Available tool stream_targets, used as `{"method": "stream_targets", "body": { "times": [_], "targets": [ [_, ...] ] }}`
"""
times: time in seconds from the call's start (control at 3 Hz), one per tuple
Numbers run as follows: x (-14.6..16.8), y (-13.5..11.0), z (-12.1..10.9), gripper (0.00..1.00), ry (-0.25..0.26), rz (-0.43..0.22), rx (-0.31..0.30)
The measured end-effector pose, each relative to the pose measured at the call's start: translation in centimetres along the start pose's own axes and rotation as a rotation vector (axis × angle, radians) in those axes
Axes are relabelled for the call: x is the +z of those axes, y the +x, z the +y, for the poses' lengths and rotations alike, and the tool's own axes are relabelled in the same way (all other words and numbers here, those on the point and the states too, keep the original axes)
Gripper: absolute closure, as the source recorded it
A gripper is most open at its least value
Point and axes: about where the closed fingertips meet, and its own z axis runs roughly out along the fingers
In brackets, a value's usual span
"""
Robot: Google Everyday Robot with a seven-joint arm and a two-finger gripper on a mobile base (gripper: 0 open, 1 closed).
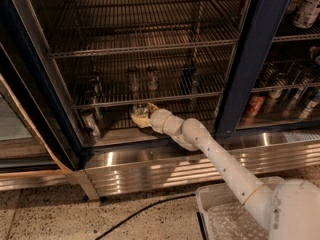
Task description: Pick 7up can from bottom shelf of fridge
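Observation:
The fridge [252, 59] stands open, with dark blue frames and wire racks. My gripper [141, 115] reaches in from the lower right, just in front of the bottom shelf [150, 98] and slightly below its front rail. Its cream fingers [138, 119] are closed around the 7up can [140, 108], a small can with a shiny silver top. The can's sides are mostly hidden by the fingers.
Three more cans [133, 78] stand further back on the bottom shelf. A row of silvery cans [90, 123] stands at the left by the door frame. The ribbed stainless base panel [165, 169] runs below. Cans [256, 105] fill the right compartment. A black cable [140, 213] lies on the floor.

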Motion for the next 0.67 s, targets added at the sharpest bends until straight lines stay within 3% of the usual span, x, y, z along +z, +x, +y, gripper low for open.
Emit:
{"method": "stream_targets", "body": {
  "times": [0.67],
  "targets": [
    [-7.1,-1.8,4.9,1.00,-0.050,0.015,-0.017]
  ]
}}
